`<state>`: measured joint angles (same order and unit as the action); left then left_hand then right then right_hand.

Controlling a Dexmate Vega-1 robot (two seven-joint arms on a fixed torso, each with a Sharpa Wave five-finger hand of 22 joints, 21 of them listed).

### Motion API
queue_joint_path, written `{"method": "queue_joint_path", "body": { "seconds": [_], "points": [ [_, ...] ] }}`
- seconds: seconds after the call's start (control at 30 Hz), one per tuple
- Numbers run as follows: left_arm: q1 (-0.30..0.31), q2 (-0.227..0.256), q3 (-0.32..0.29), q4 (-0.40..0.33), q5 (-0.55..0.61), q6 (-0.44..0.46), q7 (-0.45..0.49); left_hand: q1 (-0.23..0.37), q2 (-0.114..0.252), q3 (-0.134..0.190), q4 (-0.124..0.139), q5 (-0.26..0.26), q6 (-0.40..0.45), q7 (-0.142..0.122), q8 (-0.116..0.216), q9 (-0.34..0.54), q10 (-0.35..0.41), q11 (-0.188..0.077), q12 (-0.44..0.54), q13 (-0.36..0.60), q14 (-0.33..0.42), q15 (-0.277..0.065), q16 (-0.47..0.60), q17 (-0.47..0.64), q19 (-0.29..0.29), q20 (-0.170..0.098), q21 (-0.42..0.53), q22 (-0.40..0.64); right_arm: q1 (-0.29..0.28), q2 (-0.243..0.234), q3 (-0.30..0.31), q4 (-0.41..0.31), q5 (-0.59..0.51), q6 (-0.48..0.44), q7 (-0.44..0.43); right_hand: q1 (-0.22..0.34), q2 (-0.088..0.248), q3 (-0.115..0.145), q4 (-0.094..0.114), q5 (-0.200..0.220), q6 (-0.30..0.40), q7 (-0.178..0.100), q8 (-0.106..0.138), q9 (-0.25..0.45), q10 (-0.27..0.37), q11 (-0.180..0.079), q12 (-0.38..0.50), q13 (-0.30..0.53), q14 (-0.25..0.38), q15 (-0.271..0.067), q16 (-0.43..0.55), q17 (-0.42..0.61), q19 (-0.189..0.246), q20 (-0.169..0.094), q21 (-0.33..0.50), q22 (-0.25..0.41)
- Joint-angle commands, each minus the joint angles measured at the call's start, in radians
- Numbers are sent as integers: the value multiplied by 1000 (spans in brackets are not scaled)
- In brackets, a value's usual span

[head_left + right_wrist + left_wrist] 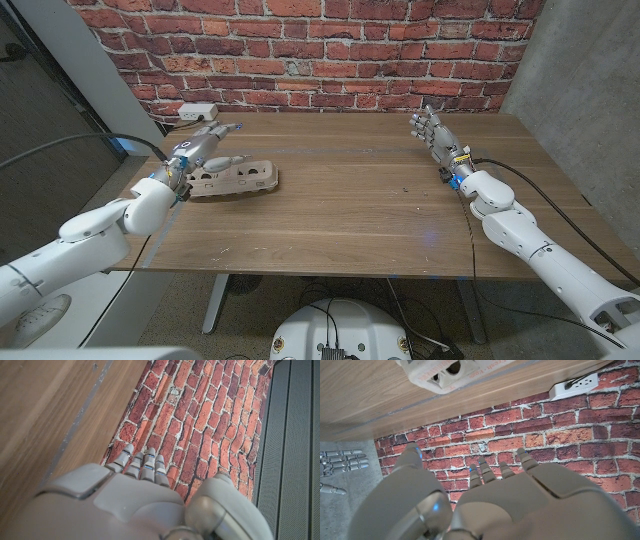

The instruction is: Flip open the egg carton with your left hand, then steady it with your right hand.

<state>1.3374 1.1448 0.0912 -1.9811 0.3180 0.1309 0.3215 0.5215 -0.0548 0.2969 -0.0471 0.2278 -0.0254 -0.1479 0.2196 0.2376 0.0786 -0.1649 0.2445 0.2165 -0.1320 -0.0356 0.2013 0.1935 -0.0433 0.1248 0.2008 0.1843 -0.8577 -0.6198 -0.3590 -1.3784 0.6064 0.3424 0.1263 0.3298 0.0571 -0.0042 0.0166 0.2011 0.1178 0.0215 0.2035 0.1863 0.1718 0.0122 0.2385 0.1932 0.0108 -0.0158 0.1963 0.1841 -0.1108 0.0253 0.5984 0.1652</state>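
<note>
So in the head view the left hand [205,150] is hovering over the closed egg carton [235,179] on the worktop's [350,210] left side, holding nothing; I'd hook fingertips under the lid edge. Left wrist view is showing its fingers [487,472] spread, and right wrist view is showing the right hand [135,495] released too.

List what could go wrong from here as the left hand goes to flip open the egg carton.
1. The egg carton lies closed near the table's left edge; a flip from the left hand above it could push it toward that edge.
2. The right hand stands far across the table, fingers apart, holding nothing, so nothing steadies the carton if it slides or lifts.
3. The left hand's grip on the lid cannot be judged from these views; it may slip off.
</note>
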Motion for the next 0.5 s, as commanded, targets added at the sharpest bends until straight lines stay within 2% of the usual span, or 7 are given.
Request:
{"method": "queue_joint_path", "body": {
  "seconds": [0.03, 0.1, 0.37, 0.4, 0.47, 0.5],
  "points": [
    [30, 21, 37, -75, 185, 206, -10, 36, 26, 22, -17, 5, 2, 3, 7, 5, 12, -13, 3, 8, 14, -23, 7, 5, 10, -4, 10, 5, 0, 5, 0, 2, 12, -14, -1, -6, -7, -5, 4, -4, 3, 5, -3, 3, 7, 6, 1, 2, 5, -4, -1, 1, 7, 3, -5, 5],
    [40, 22, 41, -80, 200, 222, -4, 60, 35, 34, -30, 0, 30, -6, 24, 8, 52, -31, 17, 13, 39, -34, 16, 6, 20, -8, 14, 5, 1, 5, 0, 2, 10, -14, -3, -7, -8, -6, 4, -4, 3, 5, -3, 3, 7, 7, 1, 2, 5, -4, -1, 1, 8, 3, -6, 5],
    [67, 51, 70, -107, 265, 314, -28, 86, 38, 44, -46, -7, 74, -9, 49, 13, 62, -36, 18, 18, 45, -35, 16, 8, 23, -8, 14, 4, 6, 9, -2, 12, 10, -12, 3, -10, -9, -8, 4, -3, 3, 5, -3, 3, 6, 6, 0, 2, 6, -3, -1, 1, 10, 2, -11, 5],
    [72, 55, 65, -117, 257, 331, -47, 95, 40, 48, -52, -9, 59, -7, 45, 14, 61, -34, 16, 20, 36, -32, 13, 8, 22, -8, 13, 4, 6, 11, -1, 12, 15, -15, 3, -10, -9, -8, 4, -3, 3, 5, -3, 3, 7, 7, 0, 2, 6, -4, -1, 1, 10, 3, -12, 5],
    [78, 74, 64, -134, 253, 363, -89, 112, 41, 55, -62, -20, -27, -12, 19, 21, 47, -37, 7, 26, 22, -24, 8, 11, 2, 2, 6, 5, 8, 12, -2, 17, 14, -11, 5, -9, -9, -8, 4, -3, 3, 5, -3, 3, 7, 7, 0, 2, 6, -4, -1, 1, 11, 2, -13, 5],
    [80, 88, 66, -142, 259, 379, -109, 108, 36, 52, -62, -23, -50, -3, 12, 23, 48, -37, 7, 28, 15, -19, 6, 12, 0, 3, 5, 5, 8, 14, -2, 18, 17, -11, 7, -9, -8, -8, 4, -3, 3, 5, -4, 3, 7, 7, 0, 2, 6, -3, -1, 1, 11, 3, -14, 5]
  ]
}}
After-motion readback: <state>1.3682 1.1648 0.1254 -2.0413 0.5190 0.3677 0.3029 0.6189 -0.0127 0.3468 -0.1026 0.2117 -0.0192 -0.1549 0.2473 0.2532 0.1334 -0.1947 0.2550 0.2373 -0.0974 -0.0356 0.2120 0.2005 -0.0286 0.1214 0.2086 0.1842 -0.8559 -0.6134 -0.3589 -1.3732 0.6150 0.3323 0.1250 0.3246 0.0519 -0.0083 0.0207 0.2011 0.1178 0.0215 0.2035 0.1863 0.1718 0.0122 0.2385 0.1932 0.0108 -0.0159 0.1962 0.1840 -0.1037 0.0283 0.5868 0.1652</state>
